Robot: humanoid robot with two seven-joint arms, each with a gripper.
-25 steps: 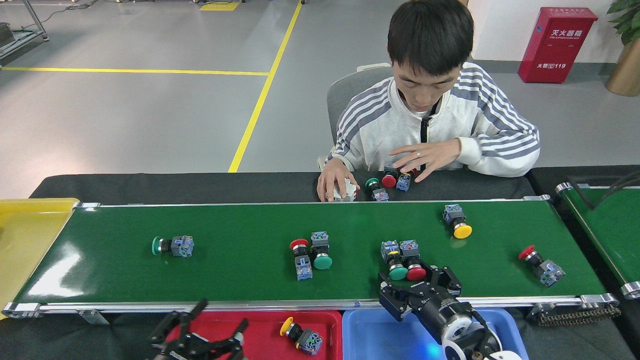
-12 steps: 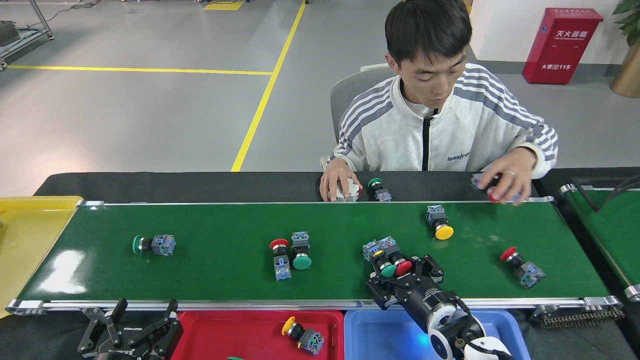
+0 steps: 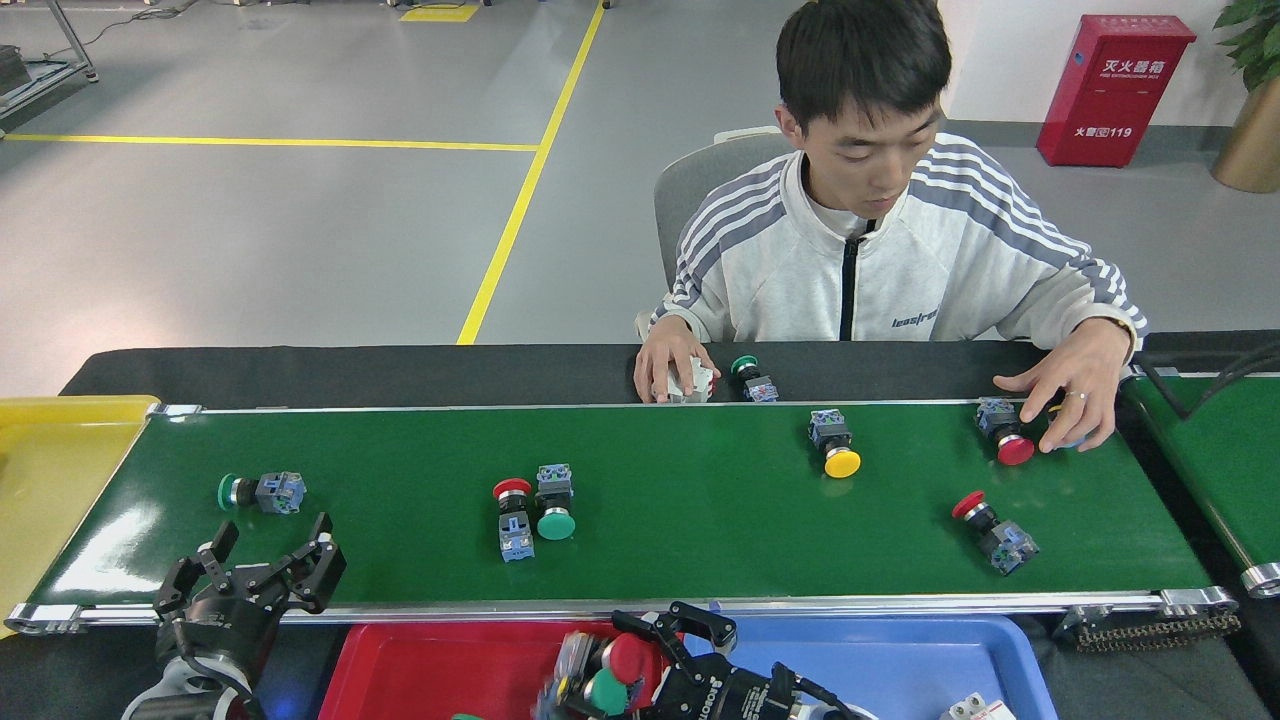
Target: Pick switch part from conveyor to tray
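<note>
Switch parts lie scattered along the conveyor (image 3: 700, 500): a green-capped one (image 3: 262, 491) near its left end, a red-capped (image 3: 514, 512) and a green-capped (image 3: 553, 502) pair touching side by side left of centre, a yellow-capped one (image 3: 833, 445) towards the far rail, a red-capped one (image 3: 992, 531) towards the right end, and another red-capped one (image 3: 1003, 432) at the far right corner, just beside the person's hand (image 3: 1065, 400). The person's other hand (image 3: 668, 368) rests on a white part on the black bench (image 3: 350, 372) behind the conveyor, with a green-capped switch part (image 3: 750, 378) just beside it.

Over the right end of the red tray (image 3: 440, 670), by the edge it shares with the blue tray (image 3: 900, 665), the right gripper (image 3: 640, 655) is wide open, releasing two switch parts (image 3: 605, 675), one red-capped and one green-capped; they are blurred, so finer detail cannot be made out. The left gripper (image 3: 265, 565) hovers over the conveyor's near left corner with its fingers spread apart and nothing between them, near the green-capped part at the left end but not touching it. A yellow tray (image 3: 50, 470) sits off the conveyor's left end.
</note>
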